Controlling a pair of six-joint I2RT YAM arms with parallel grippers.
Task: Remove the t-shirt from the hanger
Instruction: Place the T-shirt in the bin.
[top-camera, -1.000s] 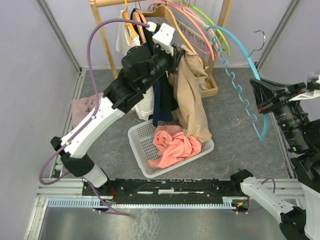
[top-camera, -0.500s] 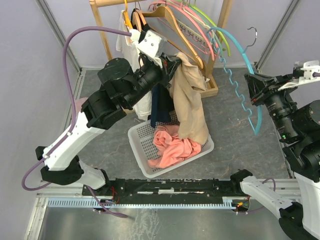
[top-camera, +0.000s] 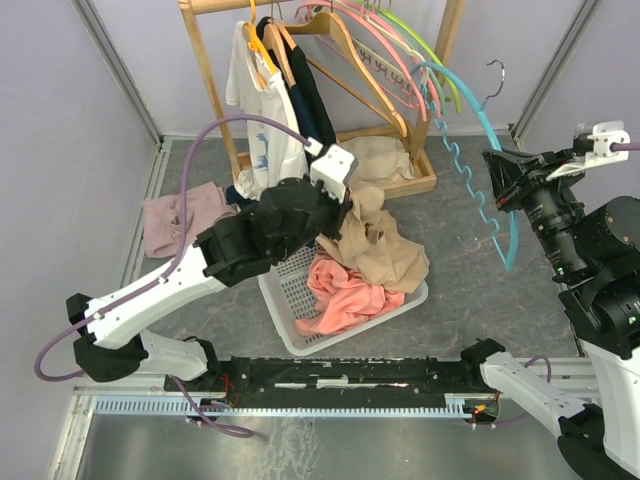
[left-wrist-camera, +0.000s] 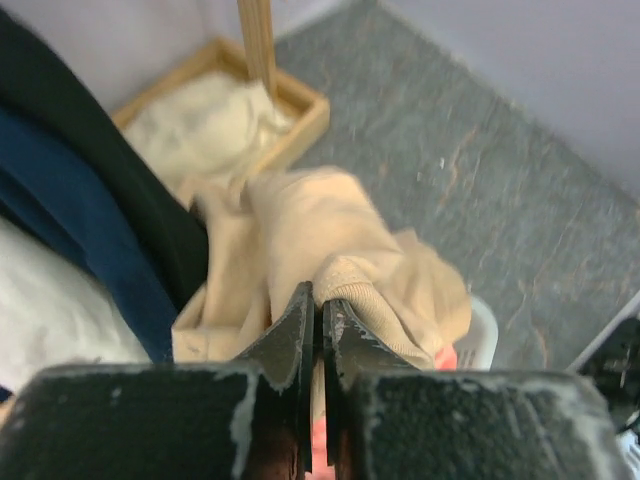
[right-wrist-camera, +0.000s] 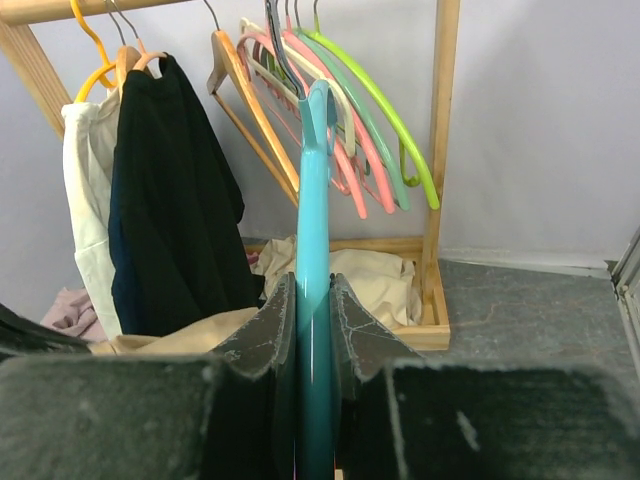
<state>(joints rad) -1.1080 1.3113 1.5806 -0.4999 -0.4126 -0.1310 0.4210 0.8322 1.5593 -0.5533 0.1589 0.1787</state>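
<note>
The tan t-shirt (top-camera: 385, 250) lies bunched over the far edge of the white basket (top-camera: 290, 338), off the hanger. My left gripper (top-camera: 348, 212) hangs low over it, shut on a fold of the tan t-shirt (left-wrist-camera: 300, 215); the left wrist view shows the left gripper (left-wrist-camera: 318, 295) pinching the ribbed hem. The bare turquoise hanger (top-camera: 510, 240) stands off to the right, well clear of the shirt. My right gripper (top-camera: 500, 180) is shut on it. Seen from the right wrist, the right gripper (right-wrist-camera: 312, 285) clamps the hanger (right-wrist-camera: 315, 170), hook pointing up.
A coral garment (top-camera: 345, 290) fills the basket. The wooden rack (top-camera: 205, 70) at the back carries a white shirt (top-camera: 258, 110), dark clothes and several bare hangers (top-camera: 380, 50). A cream cloth (top-camera: 385, 155) lies in the rack's base, a pink cloth (top-camera: 170, 215) on the floor at left.
My left arm has dropped from rack height down to the basket, taking the tan t-shirt with it; the shirt now lies heaped instead of hanging. The right gripper and hanger shifted slightly down.
</note>
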